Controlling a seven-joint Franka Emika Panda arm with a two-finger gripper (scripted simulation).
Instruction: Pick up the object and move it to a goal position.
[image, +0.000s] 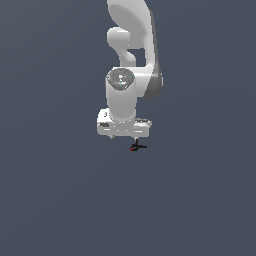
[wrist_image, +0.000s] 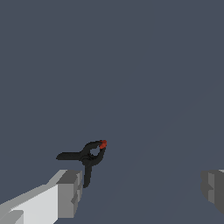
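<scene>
Flat slate-grey ground (image: 50, 200) filled both of my feeds from edge to edge, with no seam or marking on it that I could pick out. On the exterior view, the white arm (image: 134, 45) came down from the top centre of the frame, its round wrist housing sitting over a broad pale hand, and the gripper (image: 134, 141) pointed straight down near the middle of the picture. Just under that hand, a little below the frame's centre, I saw the object (image: 137, 147): a very small black thing with thin crossing limbs and a speck of red at its end toward the exterior view's left. From that angle it looked as though it was right at the fingertips, but the fingers themselves were too small and too hidden by the hand for me to say whether they touched it. My wrist view told me more. There the object (wrist_image: 89, 157) showed as a little black clamp with two slim handles, a ring-like middle and a red tip, in the lower left part of the frame. One grey finger pad (wrist_image: 69, 194) stood just beside the lower handle, near the bottom left corner, and the other pad (wrist_image: 213, 189) sat far off at the right edge. So I read the jaws as spread wide with nothing clamped between them, and the clamp as close to one finger and well apart from the other. I could not tell whether the near pad touched the handle.
</scene>
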